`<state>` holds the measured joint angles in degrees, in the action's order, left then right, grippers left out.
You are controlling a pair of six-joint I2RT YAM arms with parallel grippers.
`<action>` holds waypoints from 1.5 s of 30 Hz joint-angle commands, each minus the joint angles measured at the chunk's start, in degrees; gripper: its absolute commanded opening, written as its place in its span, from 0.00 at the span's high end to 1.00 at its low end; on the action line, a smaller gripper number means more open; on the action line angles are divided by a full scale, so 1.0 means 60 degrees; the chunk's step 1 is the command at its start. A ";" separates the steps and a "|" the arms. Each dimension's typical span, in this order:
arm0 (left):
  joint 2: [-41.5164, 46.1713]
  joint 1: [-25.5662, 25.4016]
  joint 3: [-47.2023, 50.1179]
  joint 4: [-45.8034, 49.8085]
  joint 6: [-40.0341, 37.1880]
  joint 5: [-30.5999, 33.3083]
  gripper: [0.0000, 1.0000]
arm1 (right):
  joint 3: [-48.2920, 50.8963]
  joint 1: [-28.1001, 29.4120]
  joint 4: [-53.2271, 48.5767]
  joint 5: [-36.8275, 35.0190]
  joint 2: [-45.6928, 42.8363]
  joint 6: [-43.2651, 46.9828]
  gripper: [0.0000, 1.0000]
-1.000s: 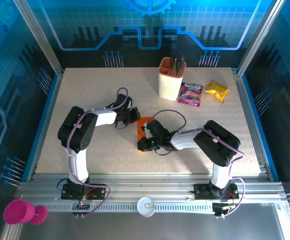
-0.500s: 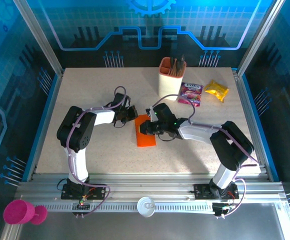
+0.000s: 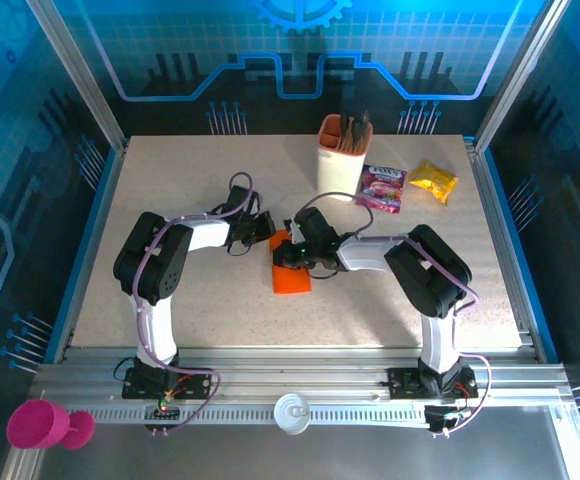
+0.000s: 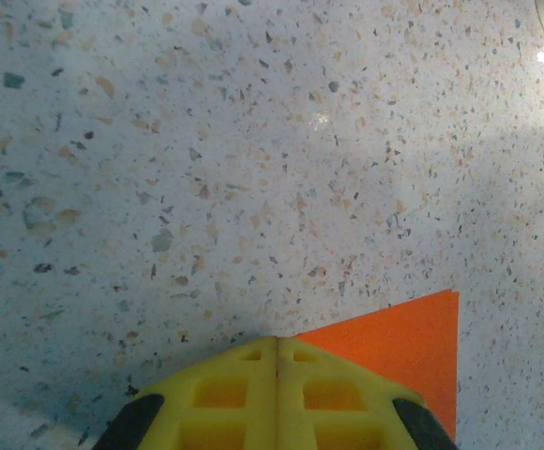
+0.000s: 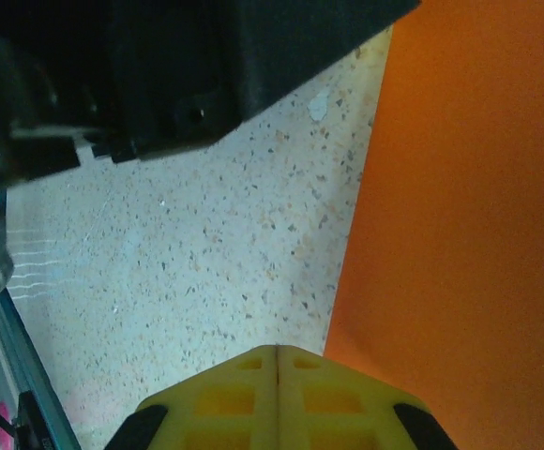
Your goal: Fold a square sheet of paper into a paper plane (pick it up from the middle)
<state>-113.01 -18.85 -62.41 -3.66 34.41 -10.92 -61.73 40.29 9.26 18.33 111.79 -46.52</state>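
Left gripper (image 3: 268, 229) and right gripper (image 3: 288, 252), the 2 pairs of fingers shut and empty, are at the far end and halfway along the left edge, respectively, of the orange sheet of paper (image 3: 292, 276), flat on the table (image 3: 190, 170); the peach cup (image 3: 337, 172) behind holds dark sticks (image 3: 351, 128).

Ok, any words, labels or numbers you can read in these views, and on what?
None can be read.
pink snack packet: printed lettering, too small to read.
yellow snack packet: print too blurred to read.
gear symbol on the back wall: a sign only, no words.
orange paper: blank.

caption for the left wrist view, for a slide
Shut left gripper at the edge of the orange paper on a speckled table
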 commanded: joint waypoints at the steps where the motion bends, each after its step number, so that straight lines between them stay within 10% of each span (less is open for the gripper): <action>1: -0.0254 0.0075 0.0120 0.0330 -0.0184 0.0239 1.00 | -0.0528 0.0183 0.0151 0.0051 0.0368 -0.0077 1.00; 45: -0.0411 0.0080 -0.0101 0.0612 -0.0396 0.0238 1.00 | 0.3053 0.2311 -0.0483 -0.0790 -0.1140 0.0264 1.00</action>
<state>-113.01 -18.92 -62.50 -2.74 33.89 -12.16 -47.44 50.57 14.44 10.79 105.30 -42.48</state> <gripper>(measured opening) 0.056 0.049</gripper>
